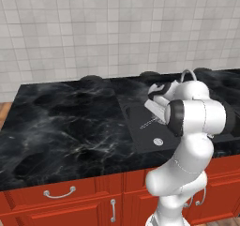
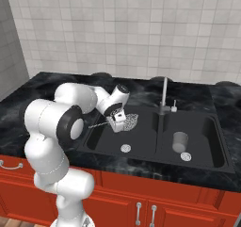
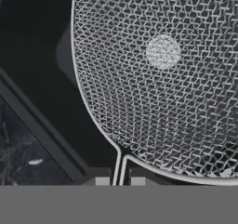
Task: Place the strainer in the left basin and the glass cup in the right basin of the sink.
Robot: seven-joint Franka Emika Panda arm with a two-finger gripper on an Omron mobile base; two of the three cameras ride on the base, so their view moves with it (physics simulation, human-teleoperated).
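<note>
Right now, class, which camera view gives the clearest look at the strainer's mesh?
The hand view: the strainer spreads across it, every wire of the mesh distinct, its handle running down between the end effector tips. The right base view shows it small, held over the left basin. In the left base view, the arm hides most of it; a thin handle shows.

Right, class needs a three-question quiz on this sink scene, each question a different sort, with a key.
1. True or false: the glass cup stands in the right basin.
2. What does the claw hold? A) strainer B) sponge C) faucet
3. Fill in: the strainer hangs over the ____ basin.

Key: 1 true. 2 A; the claw is shut on the wire handle beside the mesh bowl. 3 left; it is above the left basin, whose drain lies below.
</note>
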